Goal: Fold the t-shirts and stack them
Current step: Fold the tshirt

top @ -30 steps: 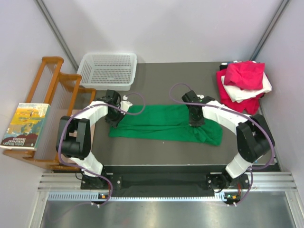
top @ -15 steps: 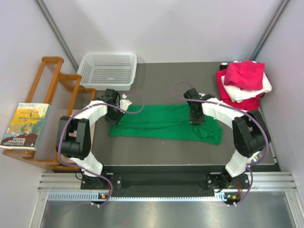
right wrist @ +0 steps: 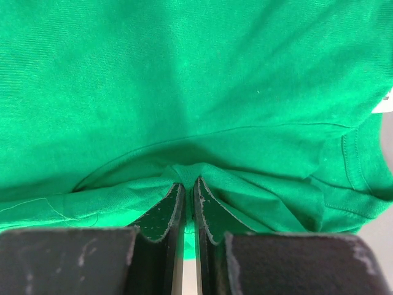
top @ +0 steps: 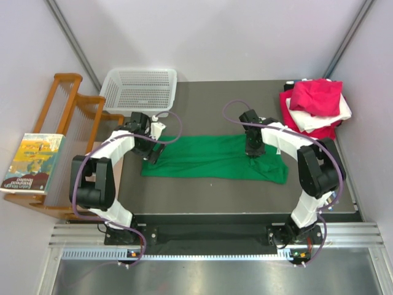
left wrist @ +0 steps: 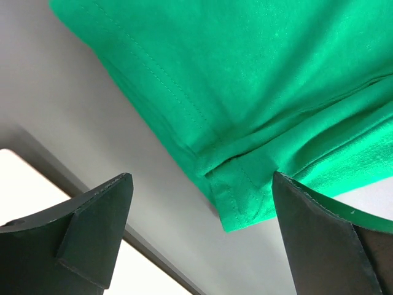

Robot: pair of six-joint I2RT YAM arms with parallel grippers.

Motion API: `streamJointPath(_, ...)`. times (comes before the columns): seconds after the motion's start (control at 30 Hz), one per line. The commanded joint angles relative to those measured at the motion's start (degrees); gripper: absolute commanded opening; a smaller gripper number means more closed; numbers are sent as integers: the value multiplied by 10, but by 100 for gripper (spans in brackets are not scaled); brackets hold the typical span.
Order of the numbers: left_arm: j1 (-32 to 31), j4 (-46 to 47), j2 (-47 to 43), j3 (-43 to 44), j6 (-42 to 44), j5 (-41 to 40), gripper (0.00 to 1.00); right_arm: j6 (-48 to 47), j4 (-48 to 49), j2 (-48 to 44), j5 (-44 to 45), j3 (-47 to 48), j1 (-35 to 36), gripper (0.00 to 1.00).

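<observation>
The green t-shirt lies on the dark table as a long flat strip running left to right. My left gripper hovers over its left end. In the left wrist view this gripper stands wide open, and a hemmed corner of the green t-shirt lies loose on the table between the fingers. My right gripper is near the strip's right end. Seen from the right wrist, it is shut, pinching a raised fold of the green t-shirt. Red, white and magenta t-shirts are piled at the back right.
A white mesh basket stands at the back left. Left of the table is a wooden rack with a book on it. A pale flat object on the table shows close to the left gripper.
My left gripper has opened and let go of the shirt's left end, lifting back a little. The right gripper stays shut on the cloth and has shifted slightly towards the back.
</observation>
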Motion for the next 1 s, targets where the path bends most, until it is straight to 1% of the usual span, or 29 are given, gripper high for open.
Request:
streamJointPath(0.0, 2, 19, -34, -3, -4, 4, 99, -9, 25, 10, 2, 27, -10, 4)
streamJointPath(0.13, 2, -9, -41, 3, -13, 40, 99, -13, 34, 31, -9, 31, -15, 4)
streamJointPath(0.2, 0, -40, -49, 10, -15, 85, 99, -13, 35, 41, -11, 36, -18, 3)
streamJointPath(0.27, -8, -52, -62, 8, -14, 110, 99, -14, 37, 53, -17, 44, -20, 3)
streamJointPath(0.37, -28, -79, -90, -7, 4, 128, 99, -14, 37, 64, -22, 54, -20, 3)
streamJointPath(0.43, -46, -71, -106, -32, 7, 112, 99, -14, 38, 65, -26, 58, -21, 3)
streamJointPath(0.5, -49, -56, -114, -57, 7, 90, 99, -14, 38, 63, -26, 59, -22, 3)
streamJointPath(0.6, -51, -42, -101, -73, 9, 74, 99, -15, 37, 64, -28, 60, -22, 3)
streamJointPath(0.7, -69, -57, -89, -77, 11, 77, 99, -14, 36, 63, -28, 59, -22, 3)
streamJointPath(0.73, -88, -61, -89, -78, 10, 78, 99, -13, 36, 63, -28, 58, -21, 3)
streamJointPath(0.8, -104, -63, -92, -79, 3, 82, 99, -13, 36, 62, -28, 57, -23, 3)
streamJointPath(0.9, -104, -65, -77, -69, -3, 95, 99, -12, 37, 62, -29, 56, -22, 3)
streamJointPath(0.97, -105, -79, -66, -50, -4, 120, 99, -11, 37, 63, -32, 55, -23, 2)
